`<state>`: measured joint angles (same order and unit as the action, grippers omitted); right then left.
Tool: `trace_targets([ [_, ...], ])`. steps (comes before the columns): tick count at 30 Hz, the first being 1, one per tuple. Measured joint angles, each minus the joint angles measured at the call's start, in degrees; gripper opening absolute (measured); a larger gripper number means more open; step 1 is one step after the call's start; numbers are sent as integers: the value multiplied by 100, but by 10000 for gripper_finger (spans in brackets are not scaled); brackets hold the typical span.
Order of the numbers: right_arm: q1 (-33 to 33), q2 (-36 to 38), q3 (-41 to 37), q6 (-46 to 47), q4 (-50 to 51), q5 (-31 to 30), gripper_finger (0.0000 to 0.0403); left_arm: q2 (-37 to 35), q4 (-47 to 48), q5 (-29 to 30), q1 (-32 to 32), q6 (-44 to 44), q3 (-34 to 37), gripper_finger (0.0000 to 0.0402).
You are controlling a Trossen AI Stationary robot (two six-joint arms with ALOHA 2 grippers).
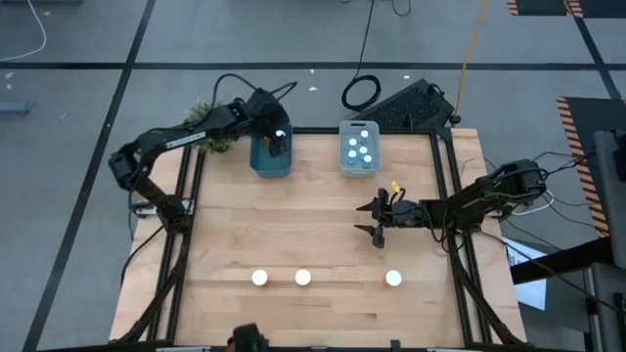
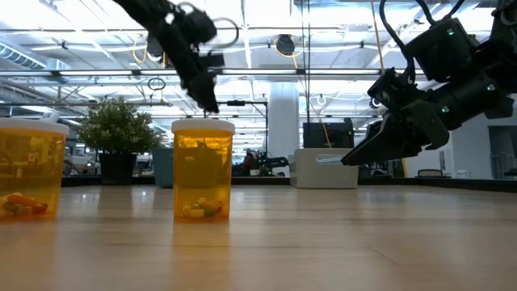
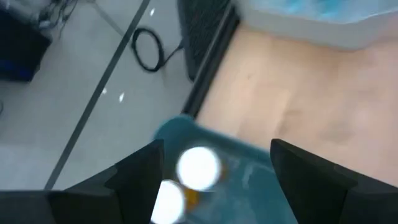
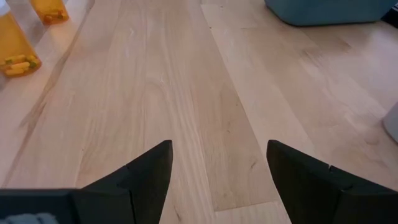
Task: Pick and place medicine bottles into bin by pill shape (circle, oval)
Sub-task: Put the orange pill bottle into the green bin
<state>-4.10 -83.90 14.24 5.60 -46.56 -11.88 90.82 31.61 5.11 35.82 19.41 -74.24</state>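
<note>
The counter [image 1: 313, 235] holds two bins at twelve o'clock. The left pincer [image 1: 278, 145], fingers apart, hovers over the teal bin [image 1: 271, 156], likely just after a drop. The right pincer [image 1: 377, 218], apart and empty, waits mid-counter. Next: reach three amber bottles [image 1: 302, 278] at six o'clock; nothing blocks them.

Two amber bottles [image 2: 202, 171] [image 2: 31, 171] upright on wooden table [image 2: 339, 242], pills at bottom; left gripper [image 2: 206, 101] above teal bin; right gripper [image 2: 359, 155] raised, apart.
</note>
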Motion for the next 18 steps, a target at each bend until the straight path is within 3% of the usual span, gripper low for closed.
trace_targets([
  [10, -9, 0, 2, 271, 137, 2, 254, -1085, 1149, -45, -1677, -565, -1, 296],
  [18, -165, 0, 2, 691, 157, 74, 254, -1194, 1119, 114, -3542, -1173, -2, 296],
])
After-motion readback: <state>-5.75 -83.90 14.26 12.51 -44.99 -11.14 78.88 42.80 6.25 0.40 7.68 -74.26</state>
